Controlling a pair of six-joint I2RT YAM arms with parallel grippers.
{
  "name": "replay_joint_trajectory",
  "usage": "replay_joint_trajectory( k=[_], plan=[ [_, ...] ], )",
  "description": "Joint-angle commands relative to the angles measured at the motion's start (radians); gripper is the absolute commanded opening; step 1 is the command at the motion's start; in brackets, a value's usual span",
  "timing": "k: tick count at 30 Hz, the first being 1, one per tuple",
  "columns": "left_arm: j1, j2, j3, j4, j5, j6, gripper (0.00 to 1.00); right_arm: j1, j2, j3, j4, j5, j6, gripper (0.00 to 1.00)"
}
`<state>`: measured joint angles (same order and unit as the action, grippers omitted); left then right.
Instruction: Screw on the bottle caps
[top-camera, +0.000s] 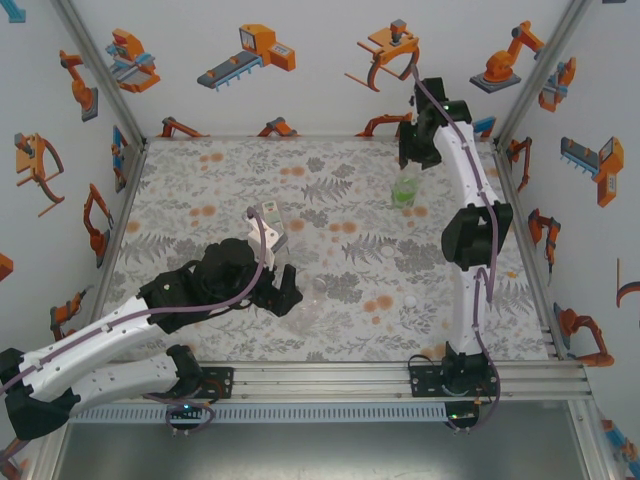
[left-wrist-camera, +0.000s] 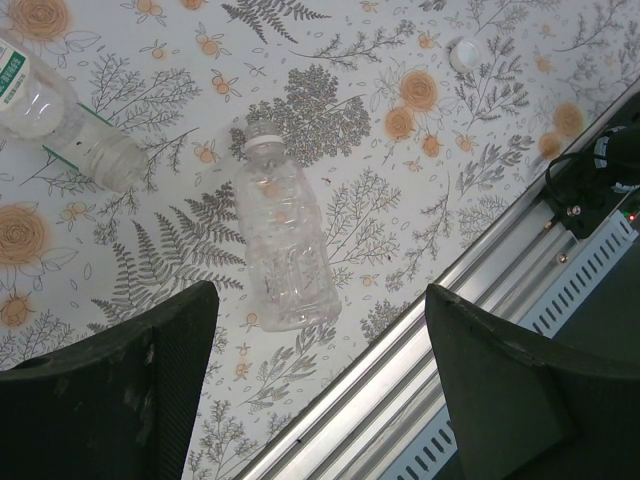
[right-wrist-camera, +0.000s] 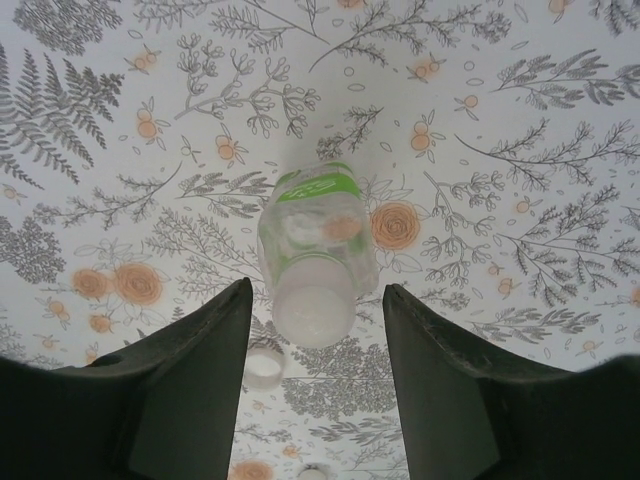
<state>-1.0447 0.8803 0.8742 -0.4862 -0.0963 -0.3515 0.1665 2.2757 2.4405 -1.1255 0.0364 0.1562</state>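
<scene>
The right gripper (top-camera: 412, 160) hangs over the far right part of the floral surface (top-camera: 200, 180), straight above the green-labelled bottle (top-camera: 406, 190), which stands upright. From the right wrist view its two dark fingers (right-wrist-camera: 190, 380) flank the bottle's top, with a thin strip of surface showing on each side. The gripper is therefore released, straddling the bottle rather than clamping it. The top of this bottle looks closed by a pale round cap, though the blur there makes this uncertain. A pale cap (right-wrist-camera: 265, 368) lies loose on the surface just beside the bottle. The left gripper (top-camera: 287, 298) is held high over the near middle of the surface with its fingers spread wide and nothing between them. In the left wrist view the plain bottle (left-wrist-camera: 282, 240) lies on its side ahead of those fingers, touching neither. Its neck points away and carries a white ring, and it is not possible to tell whether that ring is a cap. The white-and-green-labelled bottle (left-wrist-camera: 55, 115) also lies on its side, near the plain one but apart from it. A white cap (left-wrist-camera: 463, 55) rests by itself on the surface, well apart from both lying bottles and closer to the metal rail (left-wrist-camera: 420, 340) at the near edge.
</scene>
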Motion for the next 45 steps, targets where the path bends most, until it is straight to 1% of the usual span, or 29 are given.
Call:
replay_joint_trajectory(
  k=[1,6,10,13,20,27,33,36,45],
  plan=[
    [0.004,-0.008,0.008,0.011,0.006,0.003,0.77,-0.002,-0.001,0.060,-0.043,0.013,-0.008,0.53],
    [0.004,0.014,0.003,0.011,0.008,0.012,0.77,-0.003,-0.062,0.053,-0.054,0.014,-0.004,0.53],
    [0.003,0.052,-0.004,0.017,0.020,0.028,0.78,-0.002,-0.154,-0.035,-0.050,0.009,0.004,0.54],
    [0.003,0.088,-0.010,0.021,0.024,0.039,0.77,-0.001,-0.255,-0.158,-0.026,0.001,0.014,0.54],
    [0.007,0.170,-0.017,0.043,0.036,0.058,0.78,0.004,-0.545,-0.539,0.084,-0.042,0.064,0.54],
    [0.015,0.283,0.004,0.041,0.053,0.062,0.79,0.026,-0.814,-0.878,0.172,-0.097,0.168,0.54],
    [0.019,0.402,0.044,0.028,0.070,0.051,0.79,0.060,-0.989,-1.064,0.194,-0.119,0.256,0.54],
    [0.023,0.462,0.057,0.028,0.084,0.041,0.79,0.075,-1.056,-1.130,0.201,-0.127,0.286,0.54],
    [0.035,0.601,0.119,-0.026,0.087,0.027,0.80,0.118,-1.170,-1.278,0.215,-0.145,0.343,0.54]
  ],
)
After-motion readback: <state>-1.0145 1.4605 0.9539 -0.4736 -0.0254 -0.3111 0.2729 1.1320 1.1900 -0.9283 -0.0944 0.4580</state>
